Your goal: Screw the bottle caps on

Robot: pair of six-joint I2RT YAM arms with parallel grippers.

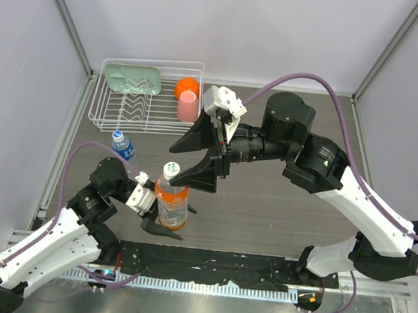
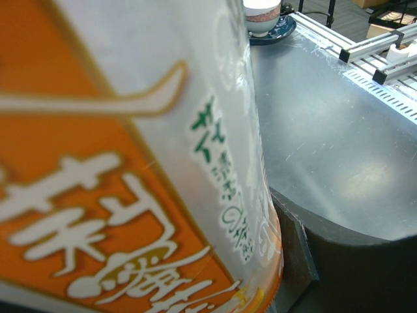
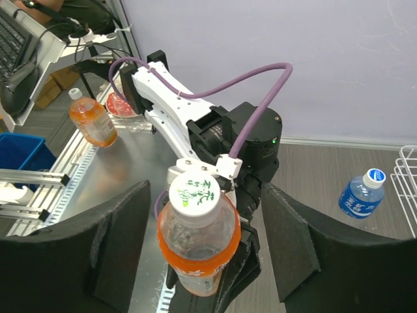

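Step in hand: cap tightening on the first bottle. The clear plastic bottle of orange drink [image 1: 171, 203] stands roughly upright near the front left of the dark wood-grain table [image 1: 278, 210]. Whether its base rests on the surface cannot be told. The left gripper [image 1: 174, 219] is clenched on its labelled body from the near-left side. In the left wrist view the orange label fills the left part of the frame, with one dark finger [image 2: 352, 267] against the bottle's lower right. The white round screw cap [image 3: 194, 193], green print on top, sits on the bottle's mouth; how far it is threaded cannot be told. The right gripper [image 3: 205, 195] reaches in from the right and above. Its jaws are released and straddle the cap, one black pad on each side, with a clear gap on both sides and no contact. Key relation: the cap lies directly between the right fingertips, and the bottle's long axis runs downward away from that gripper, so closing on the cap and rotating about that axis looks like the next need. The right arm is the nearer one to the cap, while the left serves as the clamp. Judged risk: the bottle twisting within the left grip. The blue-labelled clear plastic bottle [image 1: 123, 145] stands apart, further back on the left, with a bluish-white cap [image 3: 374, 176] on its mouth and neither gripper near it.
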